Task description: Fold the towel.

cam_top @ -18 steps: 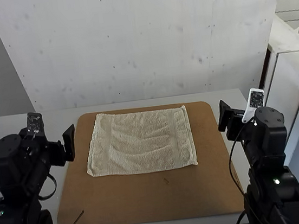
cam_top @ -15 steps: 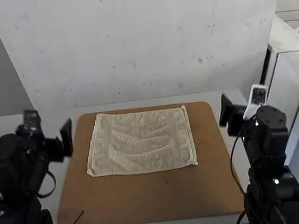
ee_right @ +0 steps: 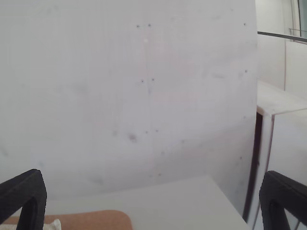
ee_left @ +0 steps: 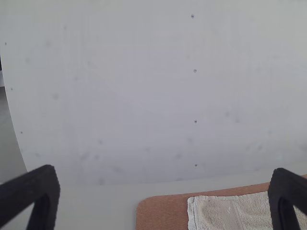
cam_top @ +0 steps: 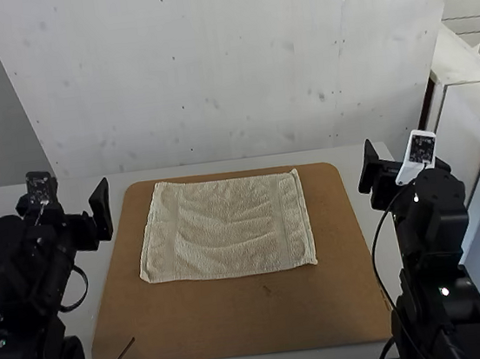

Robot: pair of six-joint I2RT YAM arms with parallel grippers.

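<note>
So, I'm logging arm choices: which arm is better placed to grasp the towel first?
Probably the left, narrowly. Both are open, but in the high view the left gripper is nearer its side of the spread towel than the right gripper is to the other.

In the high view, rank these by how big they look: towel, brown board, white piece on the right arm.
Largest to smallest:
1. brown board, extending past the towel on all sides
2. towel, spread out
3. white piece
</note>
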